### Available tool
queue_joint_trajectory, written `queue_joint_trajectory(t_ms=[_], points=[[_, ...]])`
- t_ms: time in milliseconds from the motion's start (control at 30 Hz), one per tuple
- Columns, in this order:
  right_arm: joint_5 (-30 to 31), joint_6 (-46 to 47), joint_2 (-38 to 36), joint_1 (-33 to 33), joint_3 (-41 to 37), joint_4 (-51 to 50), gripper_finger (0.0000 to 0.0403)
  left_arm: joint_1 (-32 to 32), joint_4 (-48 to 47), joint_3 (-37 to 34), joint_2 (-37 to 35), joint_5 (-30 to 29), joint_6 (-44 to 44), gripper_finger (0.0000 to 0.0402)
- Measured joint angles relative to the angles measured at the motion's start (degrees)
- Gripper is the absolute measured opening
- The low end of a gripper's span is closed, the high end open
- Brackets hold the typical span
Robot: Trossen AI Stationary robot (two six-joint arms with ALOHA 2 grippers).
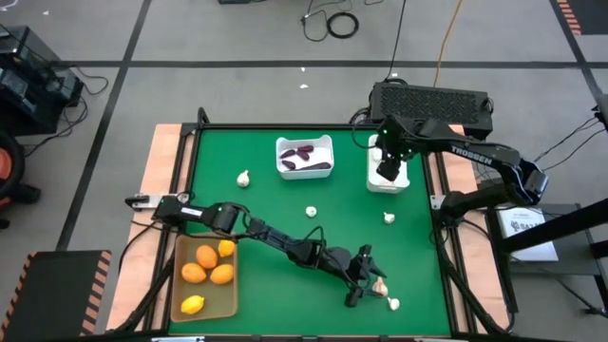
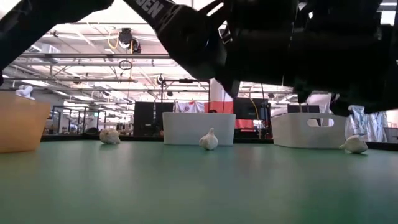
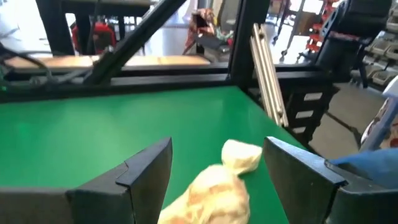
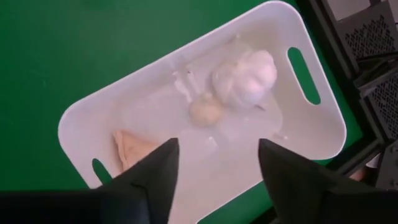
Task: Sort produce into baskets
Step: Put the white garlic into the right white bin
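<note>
My left gripper (image 1: 370,282) reaches level to the near right of the green table and is open. Its two fingers stand on either side of a garlic bulb (image 3: 211,186) that is up off the mat. My right gripper (image 4: 217,149) hangs open, pointing down, over the narrow white bin (image 1: 388,163) at the far right. In that bin lie a garlic bulb (image 4: 245,78) and two small pale scraps. The white squarish bin (image 1: 305,157) holds dark purple pieces. The tan tray (image 1: 204,277) holds orange and yellow fruits.
Loose garlic bulbs lie on the mat at the far left (image 1: 243,178), in the middle (image 1: 311,212), toward the right (image 1: 389,218) and near the front edge (image 1: 393,304). The black table frame (image 3: 186,68) runs in front of the left gripper.
</note>
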Motion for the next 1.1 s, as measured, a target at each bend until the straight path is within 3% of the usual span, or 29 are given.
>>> queue_joint_trajectory(t_ms=[333, 867, 1100], points=[[0.0, 0.0, 0.0, 0.0, 0.0, -1.6, 0.0268, -0.3, -0.7, 0.1, -0.1, 0.1, -0.1, 0.0261], [0.0, -0.1, 0.0, 0.1, 0.0, -1.4, 0.0272, 0.2, -0.9, 0.1, 1.9, -1.7, 1.5, 0.0261], [0.0, -0.3, 0.0, 0.1, 0.0, -1.3, 0.0272, 0.7, 1.5, 1.1, 4.3, 2.5, -1.6, 0.0261]])
